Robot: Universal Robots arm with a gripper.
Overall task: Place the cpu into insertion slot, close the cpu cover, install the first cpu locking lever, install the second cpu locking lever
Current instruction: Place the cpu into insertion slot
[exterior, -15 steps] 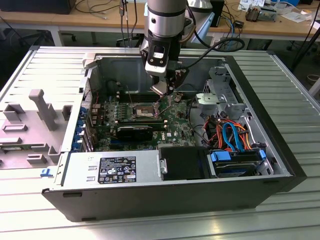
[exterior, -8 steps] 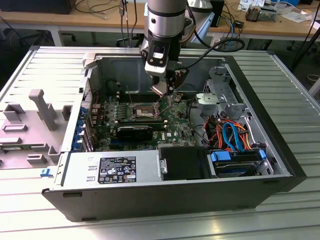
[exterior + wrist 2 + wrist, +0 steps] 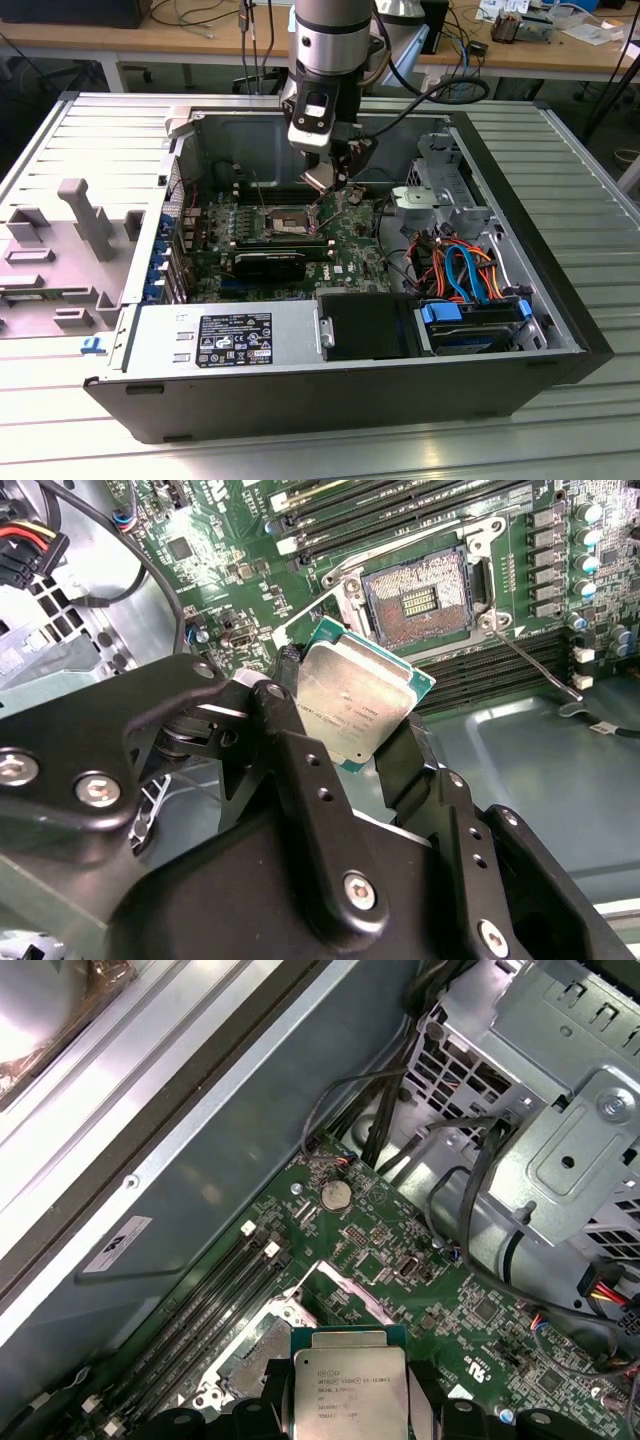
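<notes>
Begin at the exterior view's left of the arm. The insertion slot [image 3: 285, 222] sits in the green board [image 3: 350, 250] inside the open computer case [image 3: 300, 385], and its dark centre is bare, so the chip is not yet seated. Your hand [image 3: 336, 188] hangs just to the exterior view's right of that slot and above the board. The slot therefore lies toward the exterior view's left of the hand and below it (a short offset, by my reading, not a long reach).

In the second wrist view the cpu [image 3: 358, 702] is clamped by two opposite edges between the black fingers [image 3: 405, 765], with its metal top facing the camera. It touches neither board nor slot, and the slot shows beyond it, near but apart. The chip is square, so what matters is lining its edges up with the slot's silver rim. They look slightly turned against each other, though I can't be sure from this angle. A wire lever [image 3: 535, 660] juts out beside the slot.
</notes>
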